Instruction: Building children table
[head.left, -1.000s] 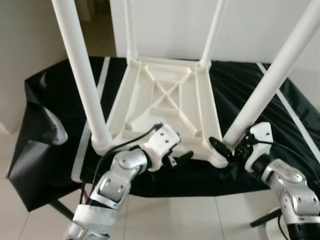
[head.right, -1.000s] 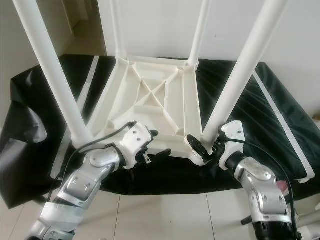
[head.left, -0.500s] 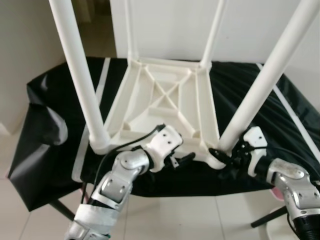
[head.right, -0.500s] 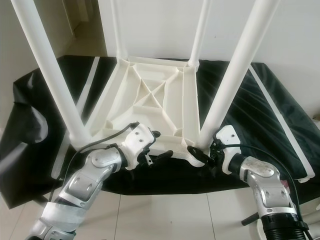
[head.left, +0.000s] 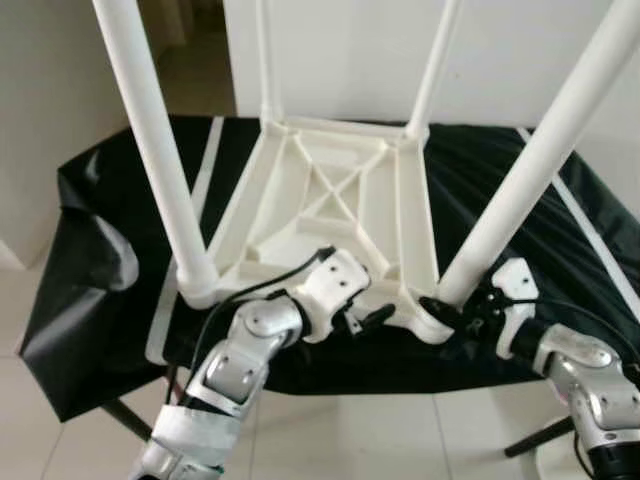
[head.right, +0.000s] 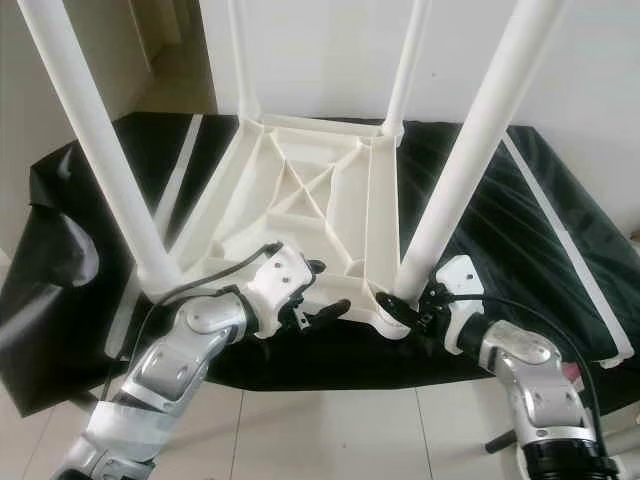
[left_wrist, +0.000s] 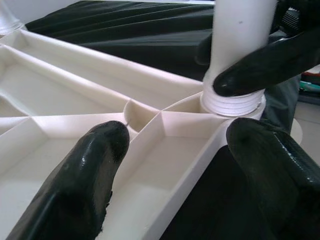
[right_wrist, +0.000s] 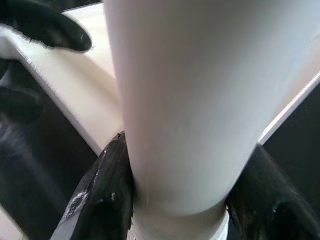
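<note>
A white plastic children's table (head.left: 330, 200) lies upside down on a black cloth, its four white legs pointing up. My right gripper (head.left: 445, 310) is shut on the base of the near right leg (head.left: 530, 170), where it meets the corner socket; its black fingers (right_wrist: 100, 195) press both sides of the tube. My left gripper (head.left: 360, 318) is at the near rim of the frame, between the two front legs. Its fingers (left_wrist: 75, 185) stand apart, one over the ribbed inside and one outside the rim. The near left leg (head.left: 155, 150) stands free.
The black cloth (head.left: 100, 220) with white stripes covers a low support and hangs over its edges. White floor tiles (head.left: 330, 430) lie in front. A white wall (head.left: 340, 50) stands close behind the two back legs (head.left: 265, 60).
My right wrist has sunk a little and swung nearer the table corner, still holding the leg's base. The left gripper has stayed at the rim.
</note>
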